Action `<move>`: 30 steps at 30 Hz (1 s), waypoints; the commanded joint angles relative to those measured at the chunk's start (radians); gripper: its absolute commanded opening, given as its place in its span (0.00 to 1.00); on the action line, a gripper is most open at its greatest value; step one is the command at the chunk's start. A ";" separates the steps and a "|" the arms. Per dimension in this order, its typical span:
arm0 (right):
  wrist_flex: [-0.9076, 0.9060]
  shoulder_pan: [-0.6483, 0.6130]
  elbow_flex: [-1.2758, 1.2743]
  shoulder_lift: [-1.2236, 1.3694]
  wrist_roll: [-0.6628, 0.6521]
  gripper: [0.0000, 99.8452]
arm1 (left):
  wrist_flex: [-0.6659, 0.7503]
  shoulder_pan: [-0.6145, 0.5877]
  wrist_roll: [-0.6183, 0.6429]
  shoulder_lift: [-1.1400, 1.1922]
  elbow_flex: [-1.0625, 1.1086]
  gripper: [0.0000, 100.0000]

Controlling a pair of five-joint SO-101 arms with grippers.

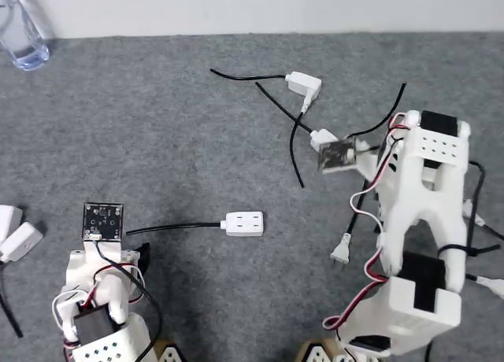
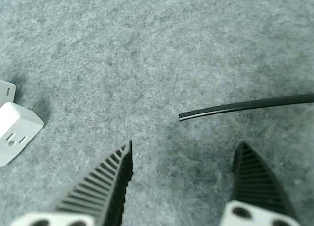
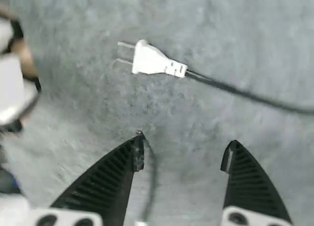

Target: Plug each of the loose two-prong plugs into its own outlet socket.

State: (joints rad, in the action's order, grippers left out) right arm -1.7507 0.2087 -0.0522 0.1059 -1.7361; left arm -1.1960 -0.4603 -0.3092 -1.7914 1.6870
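The right gripper [image 3: 186, 141] was spread open and empty, facing a loose two-prong plug [image 3: 152, 64] on the carpet [image 1: 197, 142] at 9 o'clock from the right arm [image 1: 417, 197], the nearer one, its long axis running 7 to 1 o'clock, prongs at 7.

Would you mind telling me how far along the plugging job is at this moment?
Done: two plugs are seated in the two outlet blocks at the back; the nearer outlet block on its black cord has no plug in it. In hand: nothing; the right gripper is open near a loose two-prong plug lying on the grey carpet, and the left gripper is open and empty. Left: picking up and seating the three plugs still loose.
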 commanded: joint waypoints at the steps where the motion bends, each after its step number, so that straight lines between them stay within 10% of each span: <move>1: -0.038 -0.059 -0.038 -0.045 -0.141 0.25 | 0.009 0.002 0.011 -0.006 -0.005 0.31; 11: 0.082 -0.214 -0.256 -0.044 -0.285 0.25 | 0.023 0.000 0.011 -0.008 -0.004 0.31; 22: 0.157 -0.033 -0.336 -0.035 -0.646 0.25 | 0.025 0.002 0.011 -0.008 -0.004 0.31; 30: 0.265 -0.038 -0.345 0.088 -0.701 0.06 | 0.025 0.006 0.011 -0.008 -0.004 0.31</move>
State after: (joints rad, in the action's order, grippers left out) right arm -1.5037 0.1642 -0.4189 0.1826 -2.4020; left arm -1.1960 -0.4603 -0.3092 -1.7914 1.6870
